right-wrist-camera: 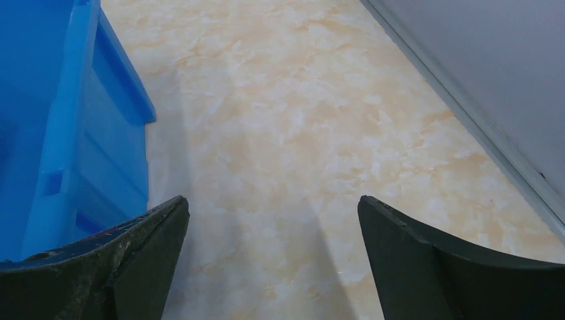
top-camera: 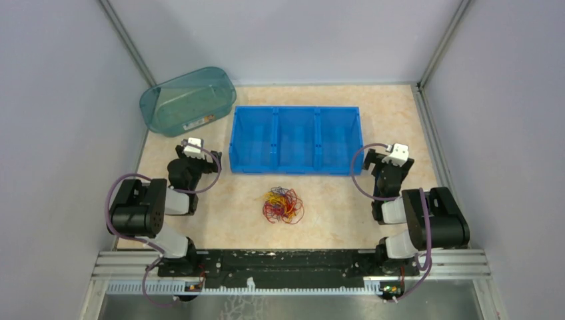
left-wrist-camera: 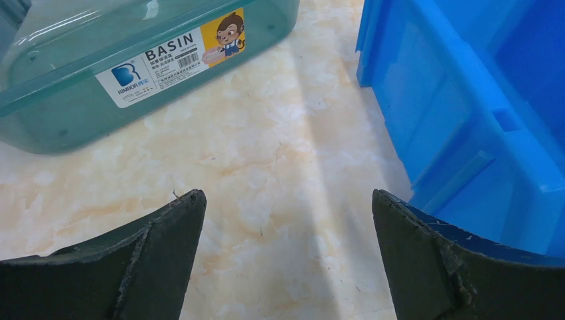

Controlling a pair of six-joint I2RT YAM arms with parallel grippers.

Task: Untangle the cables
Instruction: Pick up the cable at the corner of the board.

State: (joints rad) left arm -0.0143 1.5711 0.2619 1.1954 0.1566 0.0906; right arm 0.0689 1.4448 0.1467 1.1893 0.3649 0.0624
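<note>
Noted the cables as 1 tangled clump of thin, curly red, yellow-orange and dark wires. Found the clump lying on the bench, about midway between the left and right edges and nearer the near edge than the far edge. Confirmed it lay near the front wall of the blue 3-compartment bin but apart from it, with neither arm touching it.

Located the bin across the middle of the bench, toward the far edge. Located the teal translucent basin at the far-left corner, just beside the bin's left end. Read "BASIN" on its white label in the left wrist view.

Found the left gripper over bare bench between the basin and the bin's left end. Saw its fingers spread wide apart, holding nothing.

Found the right gripper beside the bin's right end, toward the right edge of the bench. Saw its fingers likewise spread wide apart, holding nothing, with the grey side wall on the right of that view.

Recorded both grippers well apart from the clump.
</note>
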